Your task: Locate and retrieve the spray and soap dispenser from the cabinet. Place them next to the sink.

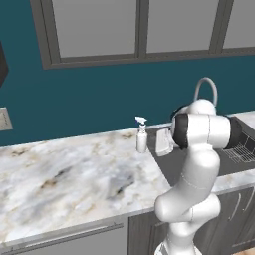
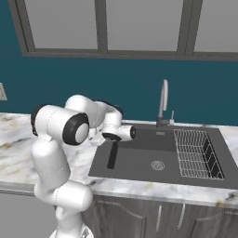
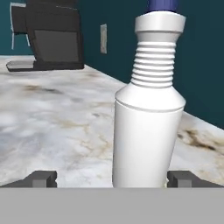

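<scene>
1. The spray (image 3: 148, 131) is smooth white plastic with a ribbed neck.
2. The counter (image 1: 64, 174) looks like polished veined marble.
3. The sink (image 2: 139, 162) is matt dark grey; its faucet (image 2: 162, 102) is shiny metal.

I see the spray (image 3: 148, 127) as plain white with a ribbed neck and a dark blue collar. The table (image 1: 64, 179) is pale marble veined in grey and tan. The sink (image 2: 153, 162) is dark grey, its faucet (image 2: 163, 104) silver. The wall (image 1: 89, 99) is deep teal, the window frames (image 1: 142, 55) grey.
</scene>
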Controlling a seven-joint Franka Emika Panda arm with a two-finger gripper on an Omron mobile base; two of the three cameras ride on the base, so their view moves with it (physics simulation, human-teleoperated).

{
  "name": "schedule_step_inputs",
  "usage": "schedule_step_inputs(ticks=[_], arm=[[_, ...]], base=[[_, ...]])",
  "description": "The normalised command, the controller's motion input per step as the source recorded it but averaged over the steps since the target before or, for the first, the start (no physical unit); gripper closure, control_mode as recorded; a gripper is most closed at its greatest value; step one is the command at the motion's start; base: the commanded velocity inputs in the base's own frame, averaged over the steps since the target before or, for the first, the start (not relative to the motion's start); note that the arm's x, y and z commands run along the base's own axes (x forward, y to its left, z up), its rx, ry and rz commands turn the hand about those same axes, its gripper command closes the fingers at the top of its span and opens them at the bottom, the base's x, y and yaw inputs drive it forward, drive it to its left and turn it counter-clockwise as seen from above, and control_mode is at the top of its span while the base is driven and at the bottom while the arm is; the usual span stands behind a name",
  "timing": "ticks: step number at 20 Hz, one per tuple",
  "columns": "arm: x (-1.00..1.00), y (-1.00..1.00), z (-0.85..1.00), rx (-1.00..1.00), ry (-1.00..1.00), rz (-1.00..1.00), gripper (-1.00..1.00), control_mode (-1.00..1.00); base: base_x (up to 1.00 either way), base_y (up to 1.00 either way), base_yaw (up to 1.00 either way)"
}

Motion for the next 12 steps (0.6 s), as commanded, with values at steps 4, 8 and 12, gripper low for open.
schedule_step_inputs(ticks=[4, 8, 12], arm=[[-0.14, -0.05, 0.31, -0.04, 0.20, -0.20, -1.00, -1.00], [-0.03, -0.16, 0.51, 0.00, 0.21, -0.25, -1.00, -1.00], [0.00, -0.09, 0.42, 0.00, 0.23, -0.32, -1.00, -1.00]], base=[[0.00, 0.00, 0.00], [0.00, 0.00, 0.00], [0.00, 0.00, 0.00]])
